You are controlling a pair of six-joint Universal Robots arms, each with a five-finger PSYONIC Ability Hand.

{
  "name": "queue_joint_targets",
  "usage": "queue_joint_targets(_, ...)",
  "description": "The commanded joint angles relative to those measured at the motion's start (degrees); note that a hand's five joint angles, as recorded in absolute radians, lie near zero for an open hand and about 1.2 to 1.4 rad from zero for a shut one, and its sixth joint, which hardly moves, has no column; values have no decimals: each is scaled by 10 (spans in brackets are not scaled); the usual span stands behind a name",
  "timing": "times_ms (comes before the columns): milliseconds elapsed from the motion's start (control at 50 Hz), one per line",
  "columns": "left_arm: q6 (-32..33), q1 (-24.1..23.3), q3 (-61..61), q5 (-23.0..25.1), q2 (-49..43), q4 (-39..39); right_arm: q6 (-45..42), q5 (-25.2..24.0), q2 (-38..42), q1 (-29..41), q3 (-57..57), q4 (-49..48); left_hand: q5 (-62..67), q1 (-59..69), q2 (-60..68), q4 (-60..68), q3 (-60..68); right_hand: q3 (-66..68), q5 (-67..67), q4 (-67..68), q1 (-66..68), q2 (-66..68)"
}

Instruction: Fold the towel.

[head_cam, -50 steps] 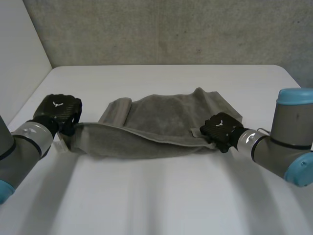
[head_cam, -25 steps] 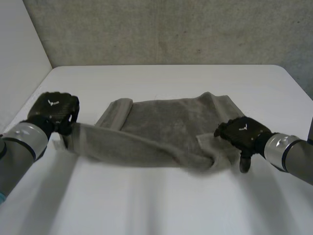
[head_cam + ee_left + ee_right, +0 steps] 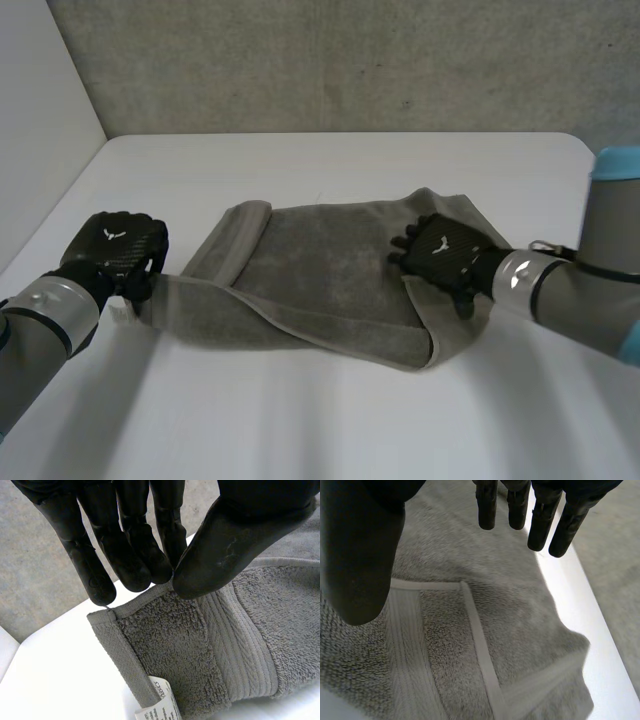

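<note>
The grey towel (image 3: 320,270) lies crumpled across the middle of the white table (image 3: 330,420), with a rolled fold at its left and a folded-over flap at its right. My left hand (image 3: 110,245) is at the towel's left corner. In the left wrist view the thumb (image 3: 225,545) and fingers (image 3: 135,565) pinch the hemmed corner of the towel (image 3: 200,645), and a white label (image 3: 160,707) hangs below it. My right hand (image 3: 440,250) hovers over the towel's right part, open. Its straight fingers (image 3: 540,525) stand above the towel (image 3: 470,630), holding nothing.
The table's left edge (image 3: 50,215) runs close behind my left hand, next to a pale wall. A grey wall (image 3: 350,60) stands behind the table's far edge. Bare tabletop (image 3: 580,595) shows beside the towel past my right hand's fingertips.
My right hand let go of the towel's right corner, swung out to the right, then came back over the towel's right part. The lifted front edge sank onto the table. My left hand kept its pinch.
</note>
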Motion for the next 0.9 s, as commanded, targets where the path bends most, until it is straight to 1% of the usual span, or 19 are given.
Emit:
queue_joint_targets(20,0,0,-9,0,1,13,-83,29,64,18,-30,-4,73,81,28,21,34,-7,-1,-11,-4,-6)
queue_joint_targets(180,0,0,-10,0,1,19,-87,60,102,25,-76,-4,73,81,28,21,34,12,17,7,14,12)
queue_joint_targets(240,0,0,-11,0,0,19,-87,60,104,26,-80,-4,73,81,28,21,34,32,38,28,35,33)
queue_joint_targets(340,-1,1,-10,0,0,19,-86,58,105,26,-87,-8,73,81,28,21,34,119,125,115,122,120)
queue_joint_targets(420,0,1,-10,0,0,21,-86,62,113,26,-93,-7,73,81,28,21,34,140,145,135,142,140)
queue_joint_targets(540,0,1,-12,0,-1,29,-87,71,125,26,-98,-6,73,81,28,21,34,140,145,135,142,140)
queue_joint_targets(700,0,1,-15,0,-1,30,-87,72,129,26,-102,-5,73,81,28,21,34,133,138,129,135,134)
queue_joint_targets(900,0,1,-15,0,0,31,-82,71,123,33,-101,-5,73,81,28,21,34,61,66,57,63,61)
